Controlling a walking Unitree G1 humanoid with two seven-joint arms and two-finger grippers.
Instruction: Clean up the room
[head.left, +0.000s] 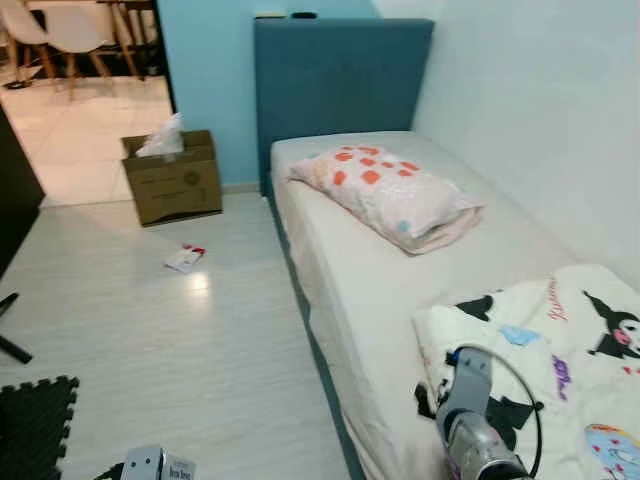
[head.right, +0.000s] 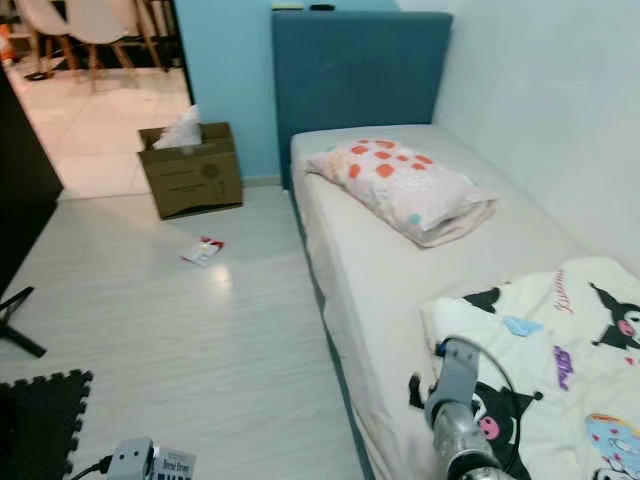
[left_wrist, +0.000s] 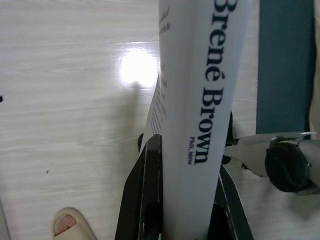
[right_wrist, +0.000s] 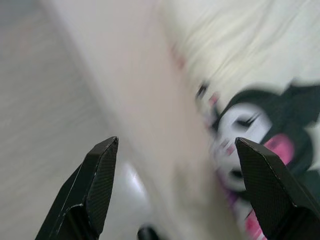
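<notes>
**Inspector:** Your left gripper (left_wrist: 185, 220) has its jaws clamped on a white paperback book with "Brené Brown" on its spine (left_wrist: 200, 100), held low over the pale wood-look floor (head.left: 180, 340) beside the blue-based bed (head.left: 350, 290). Your right gripper (right_wrist: 180, 200) has its jaws wide apart over the cartoon-printed white blanket (head.left: 560, 350) at the bed's near end.

**Operator:** How should I handle the book?

**Inspector:** My judgement: keep the clamp firm. The book stands tall above the jaws and could pivot, so carry it slowly and level. Set it down flat before letting go. Where it belongs I cannot tell.

**Operator:** And the count?

**Inspector:** One book in hand. One small red-and-white wrapper (head.left: 185, 257) lying on the floor, well apart from you. One brown cardboard box holding white plastic (head.left: 172, 178) by the blue wall. One pillow with orange spots (head.left: 385, 195) on the mattress. One blanket. One black foam mat (head.left: 35, 420) at your left.
</notes>
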